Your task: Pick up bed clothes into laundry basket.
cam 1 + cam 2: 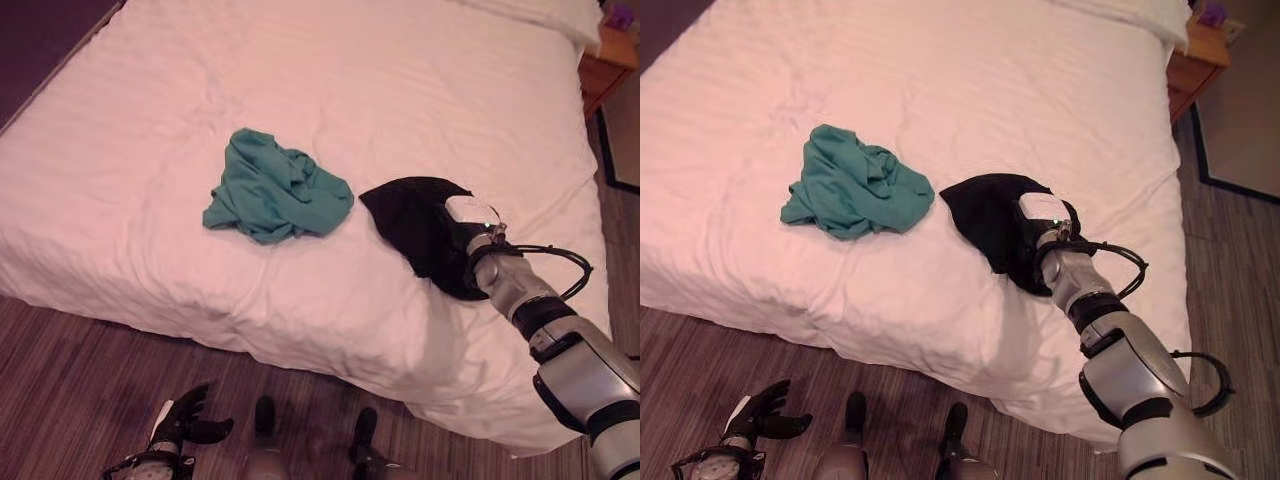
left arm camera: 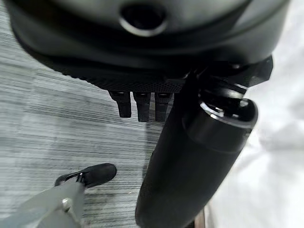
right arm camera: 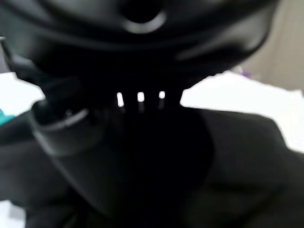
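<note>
Black garment (image 1: 420,225) lies crumpled on the white bed (image 1: 330,90), close to its near edge, at about four o'clock from the bed's middle. Just beside it, at nine o'clock, sits a bunched teal garment (image 1: 275,190), the two almost touching. The right hand (image 1: 470,215) rests on the black cloth, its white-backed top showing, but its fingers are buried in dark fabric, so whether they have closed on it I cannot tell. This looks like the grasping step on the first piece. Next the hand must gather a firm fold and lift it clear, toward a basket I cannot see. The left hand (image 1: 185,420) hangs low at seven o'clock, fingers loosely spread, holding nothing.
</note>
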Robot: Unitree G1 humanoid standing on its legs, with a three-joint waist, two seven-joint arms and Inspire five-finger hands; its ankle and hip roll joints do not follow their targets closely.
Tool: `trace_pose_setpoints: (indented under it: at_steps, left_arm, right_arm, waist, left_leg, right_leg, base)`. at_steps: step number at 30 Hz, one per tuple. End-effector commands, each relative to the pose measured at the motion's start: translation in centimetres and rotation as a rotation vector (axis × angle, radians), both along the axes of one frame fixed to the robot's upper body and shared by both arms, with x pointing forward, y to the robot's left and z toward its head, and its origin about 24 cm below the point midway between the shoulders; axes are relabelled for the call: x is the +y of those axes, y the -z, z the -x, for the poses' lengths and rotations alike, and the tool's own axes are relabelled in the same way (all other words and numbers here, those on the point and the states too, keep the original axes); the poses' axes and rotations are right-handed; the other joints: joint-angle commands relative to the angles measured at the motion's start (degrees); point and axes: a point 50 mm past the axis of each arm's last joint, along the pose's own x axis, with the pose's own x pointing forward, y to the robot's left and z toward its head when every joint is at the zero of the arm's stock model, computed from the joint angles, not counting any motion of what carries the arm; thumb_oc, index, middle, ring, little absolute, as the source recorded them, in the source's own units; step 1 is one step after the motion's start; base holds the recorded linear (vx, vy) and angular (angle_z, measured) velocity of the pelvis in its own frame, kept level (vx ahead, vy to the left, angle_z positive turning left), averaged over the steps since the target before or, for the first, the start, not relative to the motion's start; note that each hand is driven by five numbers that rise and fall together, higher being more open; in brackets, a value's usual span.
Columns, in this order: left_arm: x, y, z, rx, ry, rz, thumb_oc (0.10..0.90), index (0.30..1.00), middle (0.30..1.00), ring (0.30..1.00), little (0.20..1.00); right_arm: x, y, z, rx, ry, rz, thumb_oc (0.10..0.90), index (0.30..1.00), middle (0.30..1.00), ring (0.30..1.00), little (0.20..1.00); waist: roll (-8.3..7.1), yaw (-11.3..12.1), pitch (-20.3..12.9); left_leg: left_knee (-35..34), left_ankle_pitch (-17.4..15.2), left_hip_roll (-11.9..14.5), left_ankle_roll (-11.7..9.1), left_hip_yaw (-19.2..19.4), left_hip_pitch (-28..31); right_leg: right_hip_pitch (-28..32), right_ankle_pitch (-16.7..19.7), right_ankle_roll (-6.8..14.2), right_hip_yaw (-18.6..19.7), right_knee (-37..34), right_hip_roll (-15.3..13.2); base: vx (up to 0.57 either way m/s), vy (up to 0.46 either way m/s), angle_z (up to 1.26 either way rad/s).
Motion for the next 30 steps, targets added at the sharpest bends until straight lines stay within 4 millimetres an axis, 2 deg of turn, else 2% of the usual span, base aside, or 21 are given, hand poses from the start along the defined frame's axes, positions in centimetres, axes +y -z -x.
trace_pose_setpoints:
  at_steps: [1, 4, 5, 6, 8, 9, 11, 12, 13, 15, 16, 17, 18, 22, 23, 24, 25, 26, 27, 29, 30]
  left_arm:
    - [0.8, -1.2, -1.9, -0.067, 0.03, -0.065, 0.8, 0.9, 0.9, 0.9, 0.9]
    - [1.1, -0.4, -0.9, -0.008, 0.01, -0.081, 0.8, 0.9, 0.9, 0.9, 0.9]
    - [1.6, 0.0, 0.0, 0.036, -0.012, -0.095, 0.8, 0.9, 0.9, 0.9, 0.9]
    - [1.5, 0.0, -0.1, 0.035, -0.011, -0.096, 0.8, 0.9, 0.9, 0.9, 0.9]
    - [1.9, 0.6, 1.1, 0.091, -0.041, -0.104, 0.8, 0.9, 0.9, 0.9, 0.9]
    - [1.9, 0.6, 1.1, 0.091, -0.039, -0.105, 0.8, 0.9, 0.9, 0.9, 0.9]
    - [2.3, 1.3, 2.6, 0.155, -0.087, -0.104, 0.8, 0.9, 0.9, 0.9, 0.9]
    - [2.3, 1.3, 2.5, 0.155, -0.084, -0.106, 0.8, 0.9, 0.9, 0.9, 0.9]
    - [2.4, 1.8, 3.8, 0.205, -0.116, -0.102, 0.8, 0.9, 0.9, 0.9, 0.9]
    - [2.3, 2.2, 4.6, 0.233, -0.14, -0.092, 0.8, 0.9, 0.9, 0.9, 0.9]
    - [1.9, 2.7, 5.7, 0.266, -0.18, -0.067, 0.8, 0.9, 0.9, 0.9, 0.9]
    - [2.1, 2.6, 5.7, 0.267, -0.173, -0.075, 0.8, 0.9, 0.9, 0.9, 0.9]
    - [2.1, 3.0, 7.3, 0.304, -0.236, -0.056, 0.8, 0.9, 0.9, 0.9, 0.9]
    - [2.7, 3.2, 9.4, 0.355, -0.316, -0.052, 0.8, 0.9, 0.9, 0.9, 0.9]
    - [2.9, 3.2, 9.9, 0.365, -0.345, -0.051, 0.8, 0.9, 0.9, 0.9, 0.9]
    - [3.6, 3.1, 11.4, 0.393, -0.429, -0.058, 0.8, 0.9, 0.9, 0.9, 0.9]
    - [3.7, 3.0, 11.3, 0.393, -0.424, -0.062, 0.8, 0.9, 0.9, 0.9, 0.9]
    - [4.4, 2.8, 12.6, 0.412, -0.497, -0.073, 0.8, 0.9, 0.9, 0.9, 0.9]
    - [4.5, 2.7, 12.6, 0.413, -0.495, -0.076, 0.8, 0.9, 0.9, 0.9, 0.9]
    - [6.0, 2.0, 13.9, 0.432, -0.577, -0.122, 0.8, 0.9, 0.9, 0.9, 0.9]
    - [6.1, 1.9, 13.9, 0.432, -0.578, -0.124, 0.8, 0.9, 0.9, 0.9, 0.9]
  right_arm:
    - [-0.2, -6.4, -1.0, -0.2, -0.017, 0.052, 0.4, 0.3, 0.3, 0.3, 0.3]
    - [0.9, -8.7, -0.9, -0.282, -0.077, 0.069, 0.4, 0.3, 0.3, 0.3, 0.3]
    - [1.2, -11.2, -0.5, -0.372, -0.119, 0.067, 0.4, 0.3, 0.3, 0.3, 0.3]
    - [1.2, -11.2, -0.4, -0.372, -0.118, 0.067, 0.4, 0.3, 0.3, 0.3, 0.3]
    - [0.6, -15.0, 1.2, -0.525, -0.157, 0.074, 0.4, 0.3, 0.3, 0.3, 0.3]
    - [0.5, -15.0, 1.3, -0.524, -0.154, 0.073, 0.4, 0.3, 0.3, 0.3, 0.3]
    - [-1.5, -18.4, 4.0, -0.675, -0.149, 0.104, 0.4, 0.3, 0.3, 0.3, 0.3]
    - [-1.7, -18.3, 4.1, -0.674, -0.146, 0.103, 0.4, 0.3, 0.3, 0.3, 0.3]
    - [-3.8, -19.9, 6.3, -0.759, -0.111, 0.128, 0.4, 0.3, 0.3, 0.3, 0.3]
    - [-5.3, -20.3, 7.8, -0.795, -0.079, 0.141, 0.4, 0.3, 0.3, 0.3, 0.3]
    - [-7.6, -19.8, 10.0, -0.824, -0.019, 0.148, 0.4, 0.3, 0.3, 0.3, 0.3]
    - [-7.9, -19.5, 10.3, -0.822, -0.011, 0.145, 0.4, 0.3, 0.3, 0.3, 0.3]
    - [-10.9, -18.5, 12.6, -0.825, 0.086, 0.143, 0.4, 0.3, 0.3, 0.3, 0.3]
    - [-15.0, -15.2, 16.6, -0.782, 0.241, 0.102, 0.4, 0.3, 0.3, 0.3, 0.3]
    - [-16.3, -13.9, 17.9, -0.759, 0.305, 0.074, 0.4, 0.3, 0.3, 0.3, 0.3]
    - [-19.1, -10.3, 20.3, -0.687, 0.458, 0.007, 0.4, 0.3, 0.3, 0.3, 0.3]
    - [-19.2, -10.2, 20.6, -0.686, 0.462, 0.006, 0.4, 0.3, 0.3, 0.3, 0.3]
    - [-21.1, -6.9, 22.7, -0.605, 0.592, -0.043, 0.4, 0.3, 0.3, 0.3, 0.3]
    - [-21.1, -6.8, 22.8, -0.603, 0.595, -0.044, 0.4, 0.3, 0.3, 0.3, 0.3]
    - [-23.0, -1.6, 25.6, -0.448, 0.773, -0.082, 0.4, 0.3, 0.3, 0.3, 0.3]
    - [-23.0, -1.5, 25.5, -0.447, 0.773, -0.084, 0.4, 0.3, 0.3, 0.3, 0.3]
  waist:
    - [-2.06, 2.11, -0.22]
    - [-2.7, 1.69, -0.69]
    - [-3.28, 1.16, -1.25]
    - [-3.27, 1.2, -1.16]
    - [-4.18, 0.16, -2.27]
    - [-4.22, 0.32, -2.19]
    - [-5.21, -1.04, -3.58]
    - [-5.27, -0.88, -3.54]
    - [-5.66, -2.17, -4.49]
    - [-5.89, -2.9, -4.98]
    - [-5.92, -4.19, -5.85]
    - [-6.18, -3.82, -5.89]
    - [-6.47, -5.18, -6.66]
    - [-7.15, -5.87, -7.34]
    - [-7.27, -5.89, -7.44]
    - [-7.01, -6.39, -7.76]
    - [-7.13, -6.07, -7.78]
    - [-6.65, -6.51, -7.98]
    - [-6.75, -6.35, -8.02]
    - [-5.55, -6.8, -8.34]
    - [-5.66, -6.79, -8.37]
  left_leg:
    - [0.04, -0.66, 0.65, -0.97, -1.0, -0.39]
    - [0.04, -1.17, 0.76, -1.05, -0.57, 0.63]
    - [0.04, -1.66, 0.89, -1.04, -0.27, 1.71]
    - [0.04, -1.69, 0.89, -1.04, -0.26, 1.8]
    - [0.04, -2.57, 1.15, -1.03, 0.31, 3.31]
    - [0.04, -2.61, 1.14, -1.03, 0.31, 3.42]
    - [0.04, -3.44, 1.27, -0.97, 0.84, 4.88]
    - [0.04, -3.48, 1.27, -0.97, 0.83, 4.95]
    - [0.04, -4.13, 1.32, -0.95, 1.24, 5.96]
    - [0.04, -4.48, 1.34, -0.89, 1.51, 6.5]
    - [0.04, -5.13, 1.23, -0.74, 1.84, 7.32]
    - [0.04, -5.17, 1.22, -0.73, 1.77, 7.33]
    - [0.04, -5.56, 1.17, -0.64, 2.16, 8.09]
    - [0.04, -6.14, 1.01, -0.38, 2.71, 9.03]
    - [0.04, -6.23, 0.92, -0.32, 2.93, 9.24]
    - [0.04, -6.53, 0.67, -0.1, 3.4, 9.74]
    - [0.04, -6.57, 0.65, -0.09, 3.4, 9.77]
    - [0.04, -6.72, 0.49, 0.0, 3.67, 10.15]
    - [0.04, -6.76, 0.49, 0.0, 3.69, 10.19]
    - [0.04, -7.0, 0.13, 0.16, 4.08, 10.78]
    - [0.04, -7.04, 0.13, 0.16, 4.12, 10.83]
  right_leg:
    - [1.88, -2.42, 7.61, 0.65, 0.53, -6.73]
    - [2.81, -2.72, 7.62, 0.82, 0.53, -6.71]
    - [3.65, -2.84, 7.66, 0.84, 0.53, -6.79]
    - [3.73, -2.87, 7.67, 0.84, 0.53, -6.8]
    - [4.82, -2.94, 7.88, 0.98, 0.53, -6.97]
    - [4.93, -2.97, 7.9, 0.97, 0.53, -6.98]
    - [5.98, -3.01, 8.16, 1.14, 0.53, -7.11]
    - [6.06, -3.04, 8.18, 1.12, 0.53, -7.11]
    - [6.58, -3.02, 8.41, 1.39, 0.53, -7.24]
    - [6.87, -3.03, 8.55, 1.5, 0.53, -7.31]
    - [7.33, -3.03, 8.82, 1.75, 0.53, -7.45]
    - [7.39, -3.06, 8.85, 1.68, 0.53, -7.46]
    - [7.63, -2.83, 9.11, 2.1, 0.53, -7.65]
    - [7.85, -2.5, 9.55, 2.33, 0.53, -7.89]
    - [7.91, -2.35, 9.66, 2.4, 0.53, -8.0]
    - [8.05, -2.05, 9.83, 2.61, 0.53, -8.28]
    - [8.09, -2.08, 9.85, 2.61, 0.53, -8.3]
    - [8.15, -1.82, 10.02, 2.93, 0.53, -8.49]
    - [8.17, -1.83, 10.03, 2.95, 0.53, -8.49]
    - [8.17, -1.59, 10.17, 3.36, 0.53, -8.8]
    - [8.18, -1.6, 10.18, 3.39, 0.53, -8.8]
  base:
    - [0.0, 0.0, 0.0]
    - [0.01, 0.007, 0.0]
    - [0.04, 0.022, 0.02]
    - [0.04, 0.031, 0.02]
    - [0.05, 0.039, 0.01]
    - [0.06, 0.036, 0.05]
    - [0.05, 0.042, 0.0]
    - [0.07, 0.071, 0.05]
    - [0.03, 0.044, 0.05]
    - [0.04, 0.07, -0.03]
    - [0.05, 0.066, 0.05]
    - [0.05, 0.086, 0.07]
    - [0.02, 0.067, 0.09]
    - [0.01, 0.055, -0.13]
    - [0.01, 0.052, -0.19]
    - [0.01, 0.052, -0.15]
    - [0.02, 0.063, -0.19]
    - [0.01, 0.031, -0.21]
    - [0.01, 0.049, -0.19]
    - [0.01, 0.048, -0.13]
    - [0.02, 0.049, -0.13]
